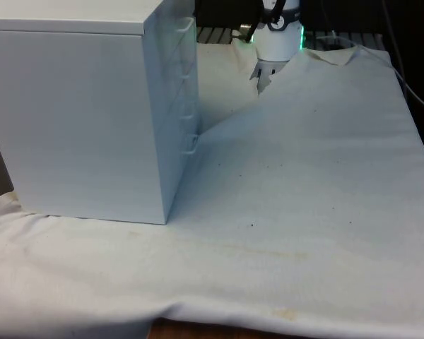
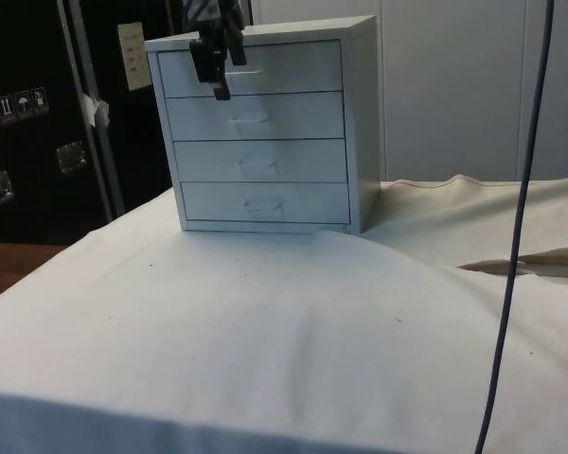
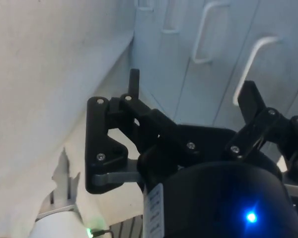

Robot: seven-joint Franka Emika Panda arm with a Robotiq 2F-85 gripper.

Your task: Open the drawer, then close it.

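While my gripper [image 2: 220, 68] hangs with its fingers spread and nothing between them, the white chest of drawers [image 2: 265, 128] stands directly ahead of it on the white cloth [image 2: 265, 331]. Its top drawer [image 2: 256, 68] faces the fingertips, all four fronts flush and shut. That drawer's handle [image 3: 253, 64], a slim raised bar, lies just beyond the fingers, untouched. I judge it rigid and smooth: I'd pinch it at mid-span and pull straight, since a light drawer may slide freely or drag the chest.
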